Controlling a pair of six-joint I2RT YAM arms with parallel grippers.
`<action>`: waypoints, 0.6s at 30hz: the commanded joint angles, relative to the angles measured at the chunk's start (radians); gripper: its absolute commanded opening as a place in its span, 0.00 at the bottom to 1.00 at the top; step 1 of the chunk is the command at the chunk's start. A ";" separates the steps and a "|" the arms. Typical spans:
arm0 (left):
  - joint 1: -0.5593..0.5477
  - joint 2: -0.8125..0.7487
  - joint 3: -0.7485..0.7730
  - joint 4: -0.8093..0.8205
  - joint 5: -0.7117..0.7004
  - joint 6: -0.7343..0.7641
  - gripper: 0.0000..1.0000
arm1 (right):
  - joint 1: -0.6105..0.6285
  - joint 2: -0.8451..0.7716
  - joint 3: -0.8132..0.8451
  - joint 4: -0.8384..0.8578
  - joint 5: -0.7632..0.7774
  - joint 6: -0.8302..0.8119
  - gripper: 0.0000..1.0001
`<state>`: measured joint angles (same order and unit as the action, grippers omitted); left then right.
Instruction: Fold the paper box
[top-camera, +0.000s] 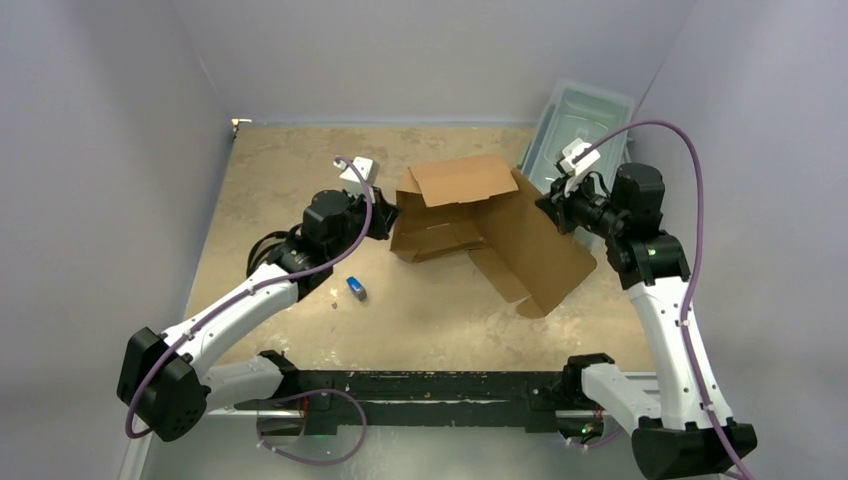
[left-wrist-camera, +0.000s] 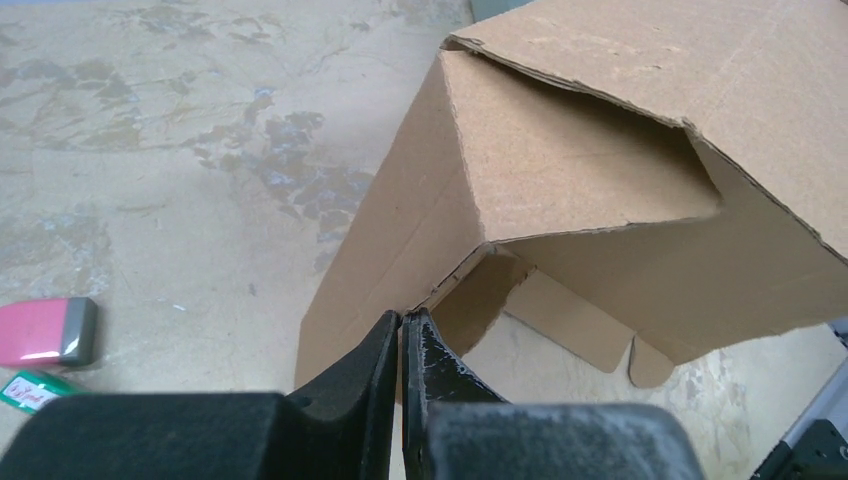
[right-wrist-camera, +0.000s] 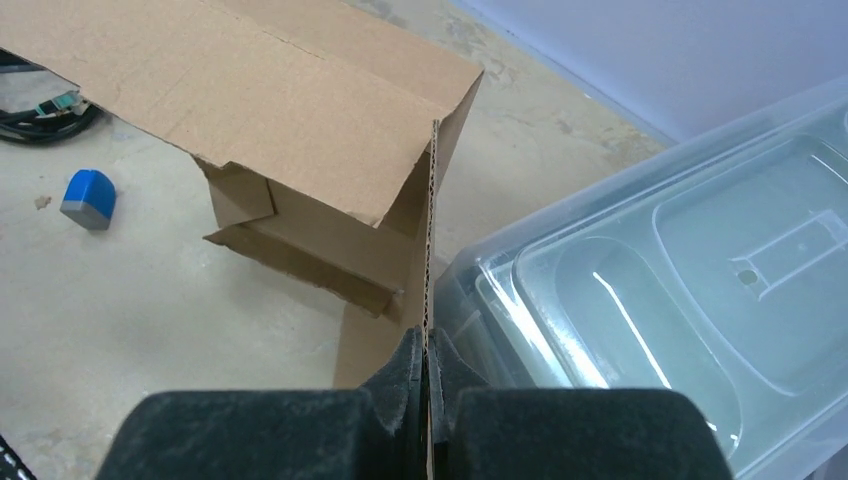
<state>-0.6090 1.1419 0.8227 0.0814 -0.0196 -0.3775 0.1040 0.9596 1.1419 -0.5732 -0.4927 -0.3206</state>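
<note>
From above, the half-formed paper box (top-camera: 480, 225) sits mid-tabletop (top-camera: 290, 160) toward the far edge, stretched between the left tool (top-camera: 388, 222) and the right tool (top-camera: 548, 205). Its long flap slants toward the near right corner. Left wrist view: the left tool is clenched on a wall's bottom corner, with the box rising ahead and to the right. Right wrist view: the right tool is clamped on an upright panel's edge, just beside a clear plastic bin (right-wrist-camera: 680, 270).
</note>
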 joint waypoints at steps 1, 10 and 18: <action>-0.006 0.000 0.010 0.040 0.088 -0.052 0.06 | 0.001 -0.013 -0.034 0.077 -0.079 0.055 0.00; -0.006 0.055 0.022 0.119 0.217 -0.118 0.22 | -0.010 -0.030 -0.073 0.105 -0.093 0.071 0.00; 0.024 0.055 0.003 0.158 0.288 -0.199 0.36 | -0.015 -0.027 -0.083 0.120 -0.036 0.074 0.00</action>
<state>-0.6064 1.2133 0.8227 0.1513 0.1825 -0.5034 0.0830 0.9390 1.0775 -0.4942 -0.5056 -0.2874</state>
